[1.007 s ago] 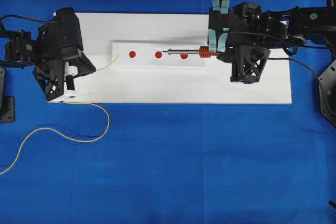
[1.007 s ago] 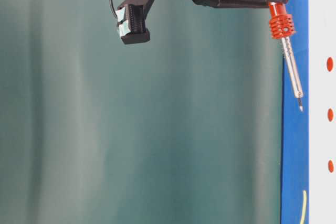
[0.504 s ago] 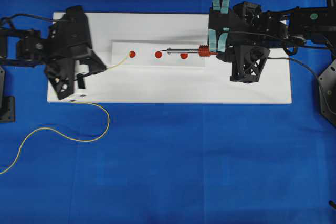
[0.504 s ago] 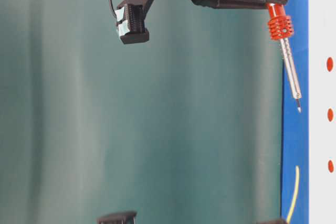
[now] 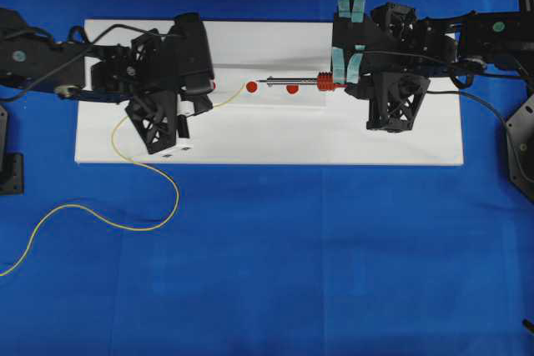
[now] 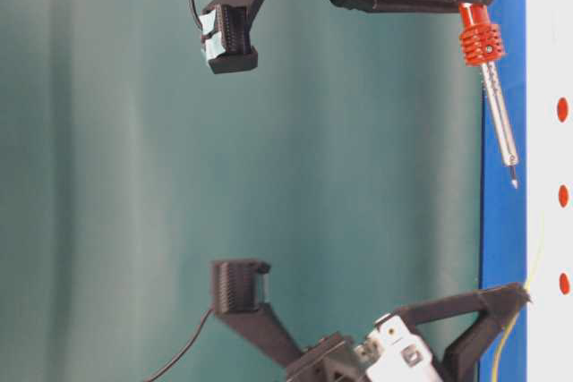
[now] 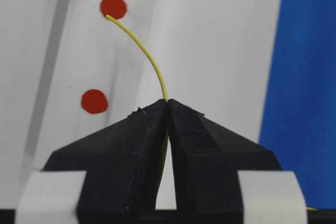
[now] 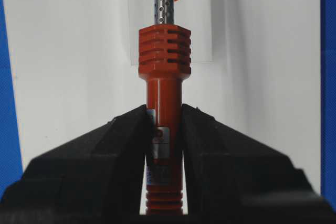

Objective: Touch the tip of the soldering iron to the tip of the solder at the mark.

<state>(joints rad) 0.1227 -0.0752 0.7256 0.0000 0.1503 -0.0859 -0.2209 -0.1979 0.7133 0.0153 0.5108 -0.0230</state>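
Blue cloth covers the bench (image 5: 292, 273) in the overhead view, with a white board (image 5: 267, 135) lying across it. The left gripper (image 5: 209, 99) sits over the board's left half, pinching the solder (image 5: 227, 95), whose yellow tip reaches toward the middle red mark (image 5: 251, 87). The right gripper (image 5: 338, 82) holds the soldering iron (image 5: 292, 82) level, its point just right of that mark and apart from the solder.

From table level, the iron's red collar (image 6: 481, 43) and silver shaft (image 6: 500, 123) hang above the board, clear of it.

At the left wrist, the black fingers (image 7: 136, 145) are closed on the yellow wire, whose end is in the air short of a red mark.

At the right wrist, the fingers (image 8: 126, 156) clamp the iron's red-orange body below the collar.
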